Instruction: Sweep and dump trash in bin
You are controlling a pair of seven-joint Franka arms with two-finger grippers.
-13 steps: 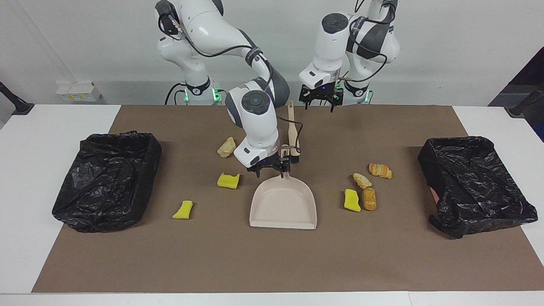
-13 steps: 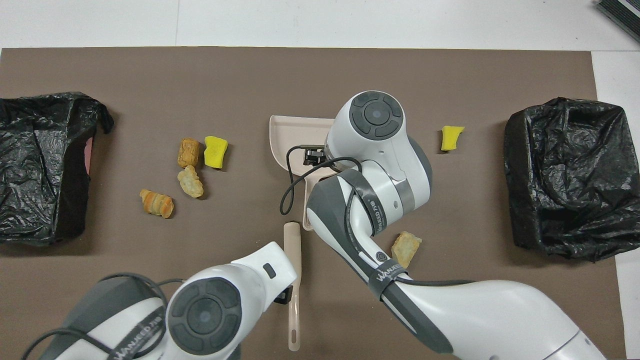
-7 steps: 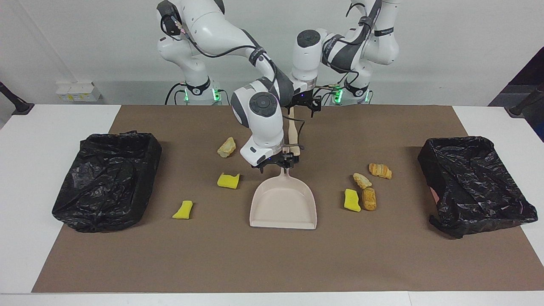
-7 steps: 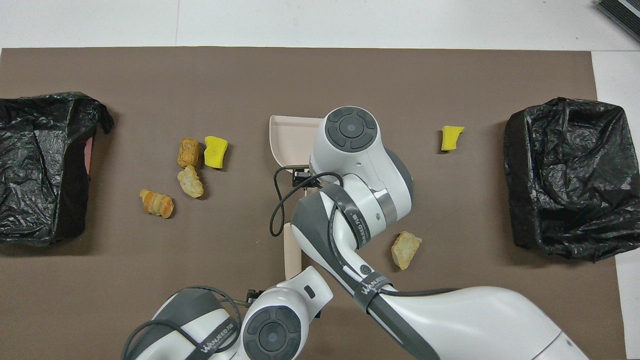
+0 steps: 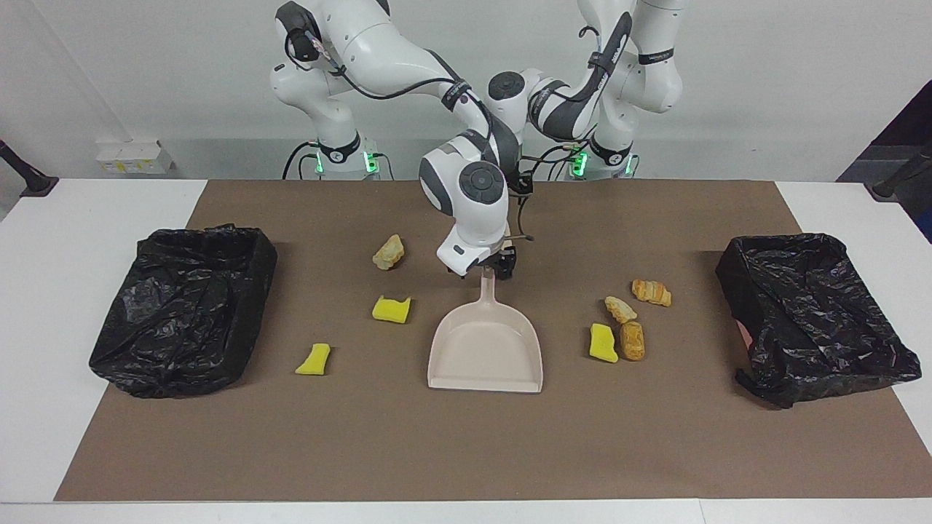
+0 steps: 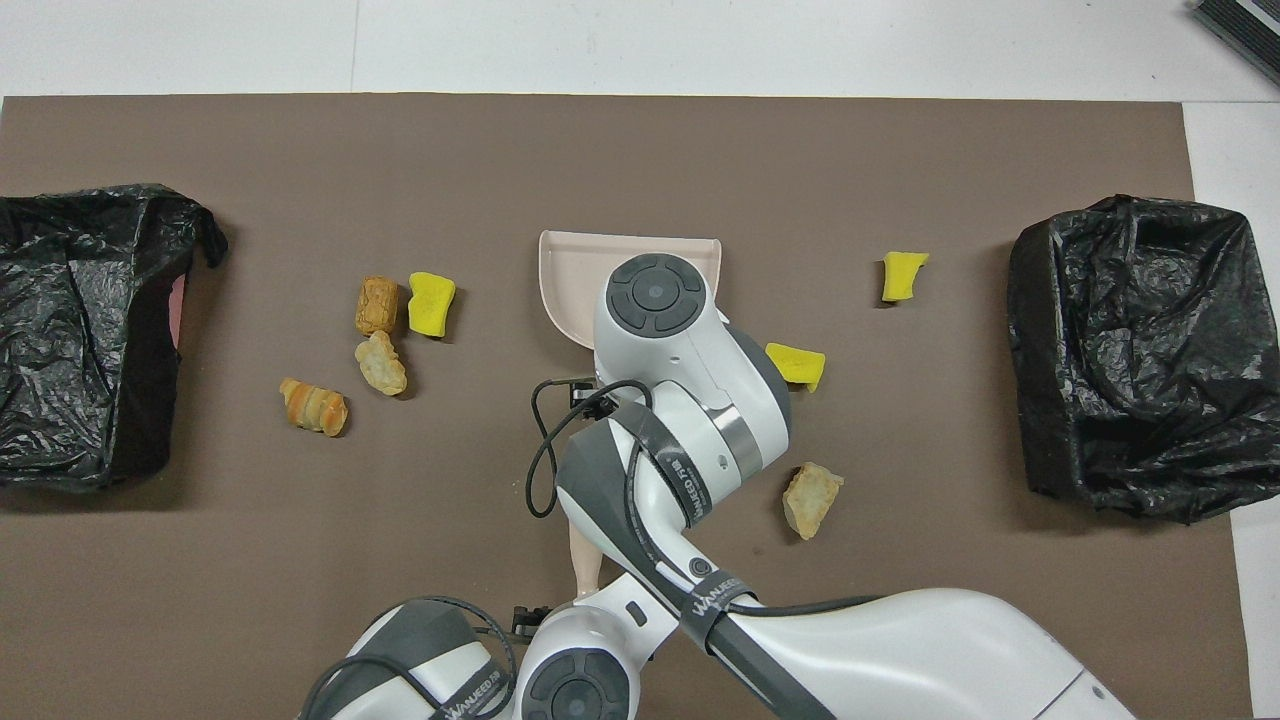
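Note:
The beige dustpan (image 5: 486, 349) lies flat mid-mat, handle toward the robots. My right gripper (image 5: 496, 268) is low over that handle. A short piece of the beige brush (image 6: 583, 545) shows between the arms. My left gripper (image 5: 521, 186) is over the brush, mostly hidden by the right wrist. Yellow chunks (image 5: 391, 309), (image 5: 313, 359) and a bread lump (image 5: 388, 252) lie toward the right arm's end. A yellow chunk (image 5: 603, 343) and bread lumps (image 5: 619, 308), (image 5: 651, 292), (image 5: 632, 340) lie toward the left arm's end.
A black bag-lined bin (image 5: 186, 309) stands at the right arm's end of the brown mat, and another (image 5: 812, 313) at the left arm's end. White table shows around the mat.
My right gripper has slid from the pan's neck along the handle toward the robots, uncovering a yellow chunk in the overhead view. My left arm has swung in and down over the brush.

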